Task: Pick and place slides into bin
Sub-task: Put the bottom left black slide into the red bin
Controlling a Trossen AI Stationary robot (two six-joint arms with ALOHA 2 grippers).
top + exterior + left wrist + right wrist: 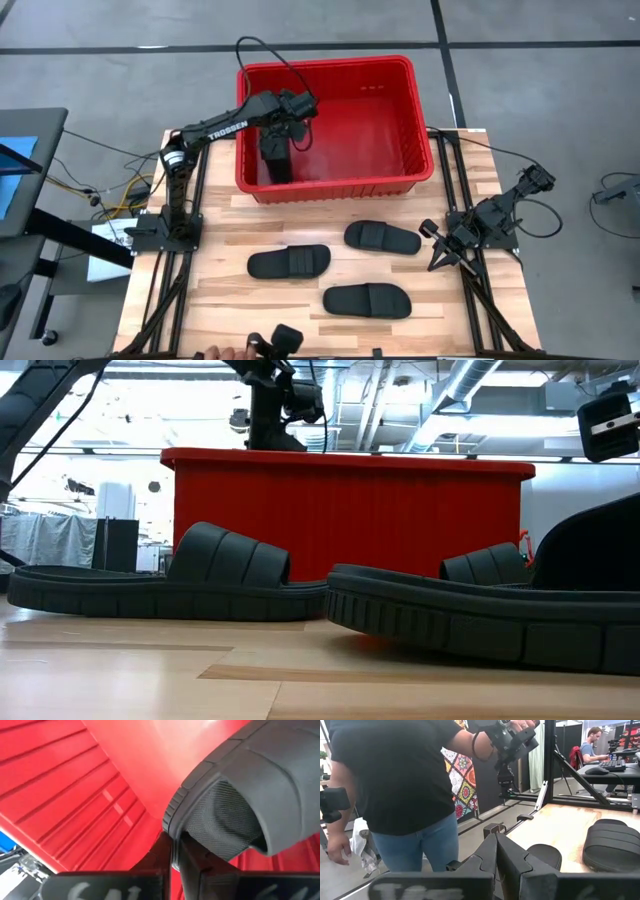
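Note:
My left gripper reaches down into the red bin near its left wall and is shut on one black slide. In the left wrist view this slide shows its ribbed strap and meshed inside against the red wall. Three more slides lie flat on their soles on the wooden table: one left of the middle, one toward the right and one nearer the front. My right gripper is shut and empty at the table's right edge; it also shows in the right wrist view. My left gripper pinches the slide's sole edge, beside the strap, between its two fingers. The fingers come from above, pointing down into the bin. The slide hangs below them inside the bin; whether its lower end touches the bin's floor I cannot tell.
The bin stands at the table's far edge and its near wall rises behind the slides in the low view. A person stands beyond the table's near edge holding a controller; a hand shows there.

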